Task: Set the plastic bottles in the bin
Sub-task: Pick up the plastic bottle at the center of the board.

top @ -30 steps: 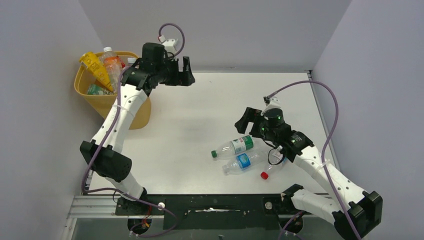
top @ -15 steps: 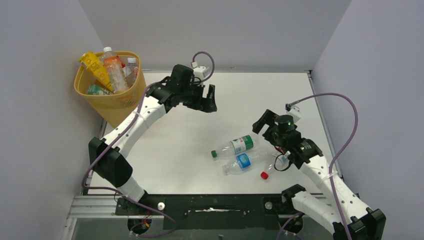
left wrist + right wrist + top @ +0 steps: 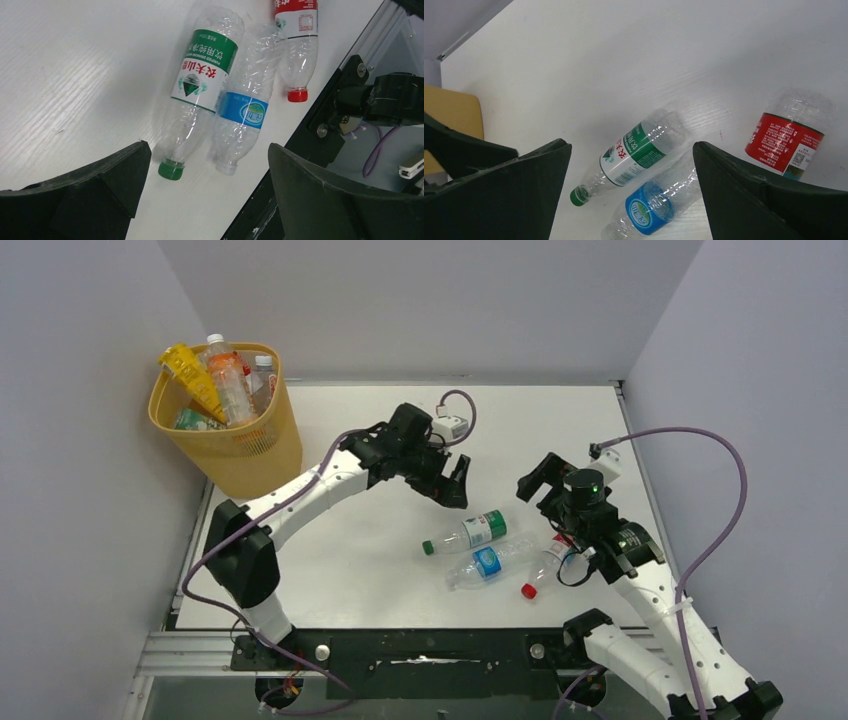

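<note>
- We see three clear plastic bottles lying on their sides on the smooth white table [image 3: 330, 540]. In the overhead view they sit close together at about 4 o'clock from its centre.
- The green-label bottle [image 3: 470, 532] is ribbed and slightly crumpled. Its long axis runs from 8 to 2 o'clock, with the green cap pointing to 8.
- The blue-label bottle [image 3: 487, 562] lies against it at 5 o'clock on almost the same line, its pale neck toward 8 o'clock.
- The red-label bottle [image 3: 545, 565] lies at a steeper angle, red cap to 7 o'clock and base to 1. The right arm partly covers it in the overhead view.
- The left gripper [image 3: 452, 483] hangs above the table at about 11 o'clock from the green-label bottle. Its black fingers [image 3: 100, 195] are spread wide with nothing between them but the bottles below.
- The right gripper [image 3: 540, 475] sits at 2 o'clock from the same bottle, its jaws also wide apart and empty.
- The bin [image 3: 240, 455] stands upright at 10 o'clock from the table's centre, well apart from the three bottles. It is yellow-orange plastic with a rounded-square rim and perforated sides.
- More bottles stick up above its rim. An orange bottle [image 3: 228, 380] with a white cap stands nearly upright, and a yellow bottle [image 3: 190, 375] leans toward 10 o'clock.
</note>
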Robot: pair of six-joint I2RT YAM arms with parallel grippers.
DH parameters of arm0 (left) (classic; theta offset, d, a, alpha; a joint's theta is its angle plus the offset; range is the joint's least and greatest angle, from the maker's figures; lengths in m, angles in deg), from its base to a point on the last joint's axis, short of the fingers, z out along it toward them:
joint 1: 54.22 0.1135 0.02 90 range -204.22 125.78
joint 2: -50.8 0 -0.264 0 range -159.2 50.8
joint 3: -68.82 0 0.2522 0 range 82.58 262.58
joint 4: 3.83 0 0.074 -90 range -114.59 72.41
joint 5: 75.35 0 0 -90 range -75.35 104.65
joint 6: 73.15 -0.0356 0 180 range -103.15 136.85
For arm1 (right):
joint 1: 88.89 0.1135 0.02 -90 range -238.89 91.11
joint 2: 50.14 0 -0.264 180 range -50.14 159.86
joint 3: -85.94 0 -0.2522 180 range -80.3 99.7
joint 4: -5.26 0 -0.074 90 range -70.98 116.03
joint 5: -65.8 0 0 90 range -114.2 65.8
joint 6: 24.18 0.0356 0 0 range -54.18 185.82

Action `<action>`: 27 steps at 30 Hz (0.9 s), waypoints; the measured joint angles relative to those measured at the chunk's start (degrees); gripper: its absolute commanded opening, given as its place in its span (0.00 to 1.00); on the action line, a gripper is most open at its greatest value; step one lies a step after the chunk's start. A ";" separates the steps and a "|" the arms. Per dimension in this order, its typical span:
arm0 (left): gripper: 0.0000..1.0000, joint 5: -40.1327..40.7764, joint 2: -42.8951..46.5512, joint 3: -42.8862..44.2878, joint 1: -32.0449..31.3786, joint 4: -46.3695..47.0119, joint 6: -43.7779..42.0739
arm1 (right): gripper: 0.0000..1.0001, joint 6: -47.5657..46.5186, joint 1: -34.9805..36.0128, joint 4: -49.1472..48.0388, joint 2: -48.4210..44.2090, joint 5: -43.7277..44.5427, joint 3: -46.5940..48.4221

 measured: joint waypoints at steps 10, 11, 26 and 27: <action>0.89 5.16 -14.10 4.44 -8.57 2.12 -2.86 | 0.99 -0.46 -0.07 1.81 -2.01 0.46 1.33; 0.89 5.60 -15.02 4.79 -8.92 2.12 -3.19 | 0.99 -0.52 -0.11 1.84 -2.23 0.50 1.36; 0.89 5.86 -24.02 10.82 -9.35 2.64 -4.11 | 0.98 -0.96 -0.37 2.14 -5.35 0.50 1.36; 0.89 5.60 -24.52 11.28 -9.44 2.64 -4.09 | 0.98 -1.05 -0.37 2.14 -5.51 0.50 1.36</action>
